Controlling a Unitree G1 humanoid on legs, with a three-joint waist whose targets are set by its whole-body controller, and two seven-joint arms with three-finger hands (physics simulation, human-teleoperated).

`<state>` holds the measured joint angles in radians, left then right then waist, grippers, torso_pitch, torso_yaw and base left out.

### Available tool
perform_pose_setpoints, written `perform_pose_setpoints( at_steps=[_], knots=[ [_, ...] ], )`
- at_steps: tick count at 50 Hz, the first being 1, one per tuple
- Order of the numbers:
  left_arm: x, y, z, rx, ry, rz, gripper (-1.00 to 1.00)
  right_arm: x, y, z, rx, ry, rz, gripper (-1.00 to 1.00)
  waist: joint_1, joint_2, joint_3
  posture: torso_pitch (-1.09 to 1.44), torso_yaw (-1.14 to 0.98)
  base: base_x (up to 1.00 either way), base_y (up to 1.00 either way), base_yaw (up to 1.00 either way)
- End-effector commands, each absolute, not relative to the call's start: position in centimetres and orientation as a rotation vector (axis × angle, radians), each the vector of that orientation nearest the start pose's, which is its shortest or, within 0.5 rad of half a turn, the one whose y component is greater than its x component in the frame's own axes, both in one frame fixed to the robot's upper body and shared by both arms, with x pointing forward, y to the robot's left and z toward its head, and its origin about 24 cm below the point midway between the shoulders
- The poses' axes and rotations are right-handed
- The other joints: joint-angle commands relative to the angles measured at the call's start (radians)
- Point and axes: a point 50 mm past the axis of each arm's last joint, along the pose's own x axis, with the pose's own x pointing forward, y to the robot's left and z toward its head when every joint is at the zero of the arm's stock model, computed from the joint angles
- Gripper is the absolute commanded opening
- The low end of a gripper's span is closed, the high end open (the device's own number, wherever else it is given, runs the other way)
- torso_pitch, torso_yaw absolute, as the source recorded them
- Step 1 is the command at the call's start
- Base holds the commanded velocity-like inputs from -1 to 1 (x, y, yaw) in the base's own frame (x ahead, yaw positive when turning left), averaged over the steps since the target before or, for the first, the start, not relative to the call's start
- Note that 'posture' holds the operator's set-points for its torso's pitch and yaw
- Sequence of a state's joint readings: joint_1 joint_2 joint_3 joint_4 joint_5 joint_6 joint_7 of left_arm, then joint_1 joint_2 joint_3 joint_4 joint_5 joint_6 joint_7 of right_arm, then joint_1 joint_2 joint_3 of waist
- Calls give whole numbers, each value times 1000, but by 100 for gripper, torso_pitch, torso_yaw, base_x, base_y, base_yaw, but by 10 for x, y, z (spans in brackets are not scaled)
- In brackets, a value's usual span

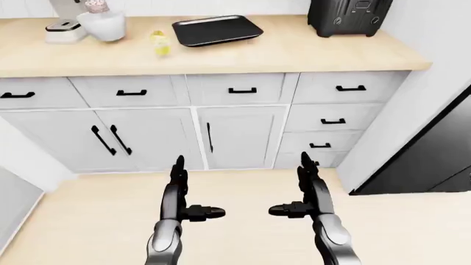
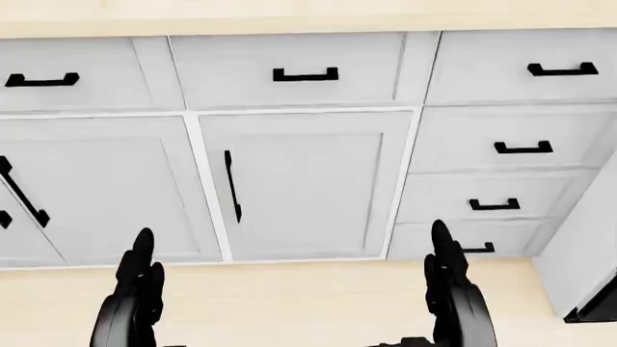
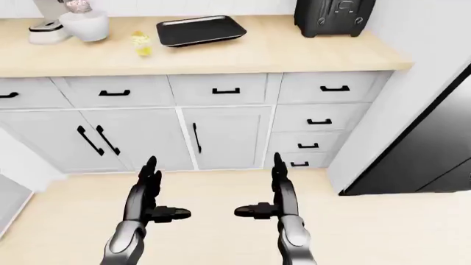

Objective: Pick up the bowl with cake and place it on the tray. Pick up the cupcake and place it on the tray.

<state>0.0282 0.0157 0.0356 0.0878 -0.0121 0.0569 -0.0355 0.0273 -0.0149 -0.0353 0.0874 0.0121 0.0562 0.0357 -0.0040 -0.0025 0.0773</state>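
A black tray [image 1: 217,29] lies on the wooden counter [image 1: 294,52] at the top of the left-eye view. A white bowl with cake [image 1: 102,22] stands at the counter's top left. A small yellow cupcake [image 1: 159,43] sits between the bowl and the tray. My left hand [image 1: 184,190] and right hand [image 1: 307,187] are held low over the floor, well below the counter, both open and empty, fingers up and thumbs pointing inward.
A white stand mixer [image 1: 64,25] stands left of the bowl. A black appliance [image 1: 346,16] stands on the counter's right. Grey cabinets and drawers [image 1: 239,132] run under the counter. A black fridge [image 1: 442,149] stands at the right.
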Motion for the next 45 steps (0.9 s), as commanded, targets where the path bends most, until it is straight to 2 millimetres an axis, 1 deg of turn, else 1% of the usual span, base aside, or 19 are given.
perform_pose_setpoints(
  at_steps=[1,3,4,5,7,12,16,18,21,27,29,32,37,39,41,42,43,44,45],
  knots=[
    [257,156,29,9,31,-19,100,259,-159,35,30,14,12,100,-2,-8,-1,0,0,0,0,0],
    [256,157,29,29,19,-4,100,259,-158,34,28,12,16,100,7,-1,-60,0,0,0,0,0],
    [254,157,32,32,16,-4,100,259,-157,34,29,10,21,100,7,-1,-53,0,0,0,0,0],
    [253,158,37,33,7,0,100,258,-155,36,29,4,24,100,5,-6,-20,0,0,0,0,0],
    [250,158,38,39,1,1,100,257,-155,37,27,-1,27,100,4,-7,-70,0,0,0,0,0],
    [251,159,53,53,-13,4,100,269,-154,36,-48,-6,3,100,6,-4,-75,0,0,0,0,0],
    [258,161,93,83,-60,8,100,274,-151,79,-73,-63,-6,100,7,-3,-85,0,0,0,0,0],
    [259,162,123,86,-99,7,100,275,-150,106,-80,-101,-11,100,10,-2,-87,0,0,0,0,0],
    [258,161,158,93,-145,0,100,272,-151,129,-73,-142,-14,100,9,0,-90,0,0,0,0,0],
    [254,161,207,121,-216,-13,100,266,-149,181,-74,-275,-16,100,11,-1,-95,0,0,0,0,0],
    [253,163,214,123,-228,-8,100,264,-147,187,-80,-299,-3,100,8,9,-106,0,0,0,6,0],
    [247,169,215,107,-234,9,100,254,-143,195,-63,-335,21,100,2,-9,-76,0,0,0,26,0],
    [243,173,215,102,-235,21,100,251,-140,200,-54,-363,40,100,-4,-9,-70,0,0,0,37,0],
    [244,174,213,105,-233,22,100,250,-138,200,10,-366,80,100,-5,1,-60,0,0,0,50,0],
    [243,174,214,106,-235,24,100,251,-138,197,12,-361,89,100,-9,27,-57,0,0,0,51,0],
    [243,174,215,107,-235,23,100,249,-136,198,50,-361,126,100,-11,53,-62,0,0,0,50,0],
    [243,174,214,108,-234,22,100,248,-136,197,57,-364,133,100,-13,101,-78,0,0,0,50,0],
    [243,173,214,110,-234,20,100,248,-135,196,62,-367,142,100,-9,95,-78,0,0,0,51,0],
    [245,173,213,111,-233,18,100,250,-135,194,65,-368,141,100,-6,84,-62,0,0,0,51,0]
  ],
)
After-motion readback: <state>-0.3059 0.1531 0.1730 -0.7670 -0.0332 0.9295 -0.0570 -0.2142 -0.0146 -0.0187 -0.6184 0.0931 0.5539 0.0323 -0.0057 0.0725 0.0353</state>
